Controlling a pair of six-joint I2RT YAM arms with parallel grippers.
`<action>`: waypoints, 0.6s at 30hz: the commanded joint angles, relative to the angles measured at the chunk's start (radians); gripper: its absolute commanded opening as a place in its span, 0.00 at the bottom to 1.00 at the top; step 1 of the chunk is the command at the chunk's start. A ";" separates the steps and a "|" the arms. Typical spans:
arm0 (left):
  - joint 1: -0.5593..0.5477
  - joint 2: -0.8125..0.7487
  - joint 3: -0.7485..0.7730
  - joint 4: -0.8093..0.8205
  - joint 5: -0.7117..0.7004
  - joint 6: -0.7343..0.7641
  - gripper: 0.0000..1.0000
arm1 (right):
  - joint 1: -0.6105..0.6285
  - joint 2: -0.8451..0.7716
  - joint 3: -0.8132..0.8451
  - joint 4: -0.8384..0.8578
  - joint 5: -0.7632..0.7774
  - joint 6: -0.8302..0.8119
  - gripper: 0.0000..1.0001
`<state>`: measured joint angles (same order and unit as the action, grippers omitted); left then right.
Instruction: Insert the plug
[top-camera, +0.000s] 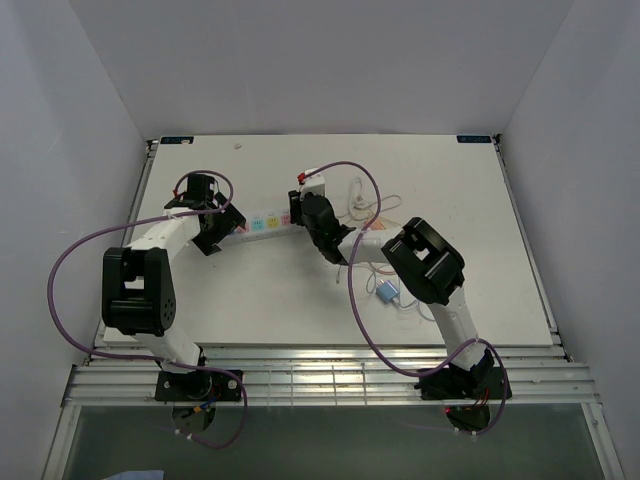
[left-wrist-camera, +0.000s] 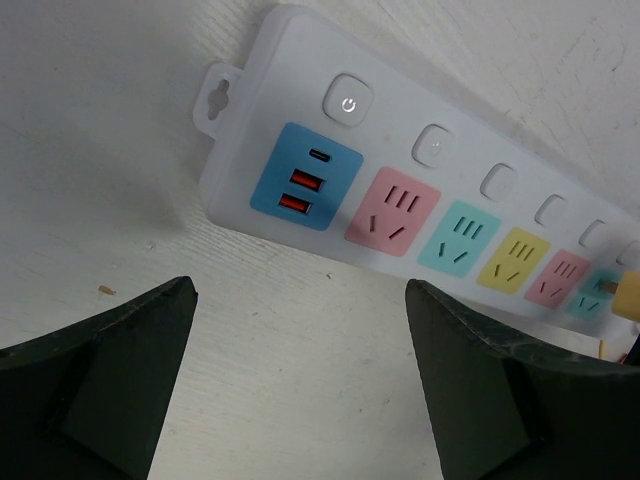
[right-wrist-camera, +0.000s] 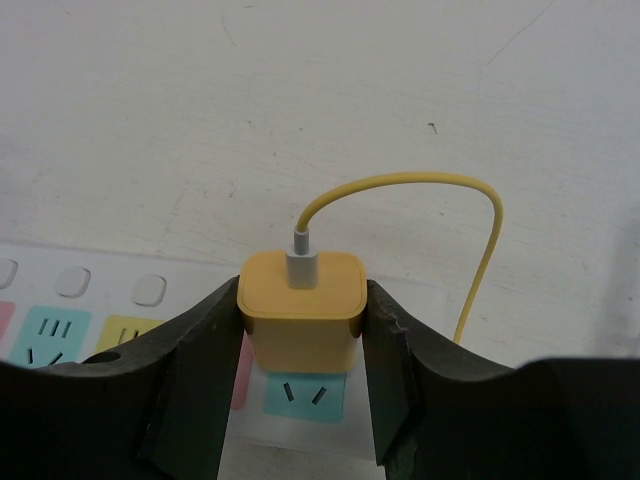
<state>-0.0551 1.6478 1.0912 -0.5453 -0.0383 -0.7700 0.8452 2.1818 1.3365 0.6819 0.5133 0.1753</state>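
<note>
- So, the left gripper (left-wrist-camera: 300, 330) sits just off the near end of the power strip (left-wrist-camera: 420, 200). Its dark, matte fingers (left-wrist-camera: 110, 380) are spread wide with nothing between them, just bare white table (left-wrist-camera: 120, 180).
- The strip is glossy white plastic with rounded corners and a hanging tab on the end. The only thing holding anything here is the right gripper. There's a blue USB panel (left-wrist-camera: 305, 177) with three ports, then pink, teal, yellow, pink and teal outlets. Each has a rounded button above it, and every slot I can see in this view is bare.
- From the top camera, the strip (top-camera: 262, 225) lies across the table between the two grippers.
- The plug (right-wrist-camera: 300, 320) is a chunky mustard-yellow block with soft rounded edges. It's pinched squarely between the right gripper's (right-wrist-camera: 302, 350) two black fingers (right-wrist-camera: 200, 350), one on each side face.
- It sits right over the strip, just above a teal socket (right-wrist-camera: 300, 395) whose slots are still showing. I can't tell if the prongs touch anything.
- A grey connector (right-wrist-camera: 302, 265) plugs into the block's top, and a thin yellow cable (right-wrist-camera: 420, 180) arcs off to the right and back down.
</note>
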 joint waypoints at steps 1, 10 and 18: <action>0.005 -0.019 0.032 0.010 -0.009 0.008 0.98 | -0.001 0.024 0.036 0.010 -0.004 0.004 0.08; 0.005 -0.019 0.026 0.010 -0.015 0.006 0.98 | 0.005 0.029 0.039 -0.005 0.016 -0.019 0.08; 0.006 -0.016 0.027 0.011 -0.006 0.005 0.98 | 0.018 0.007 0.029 -0.067 0.017 -0.014 0.08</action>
<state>-0.0544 1.6478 1.0931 -0.5453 -0.0391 -0.7700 0.8509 2.1914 1.3506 0.6659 0.5182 0.1577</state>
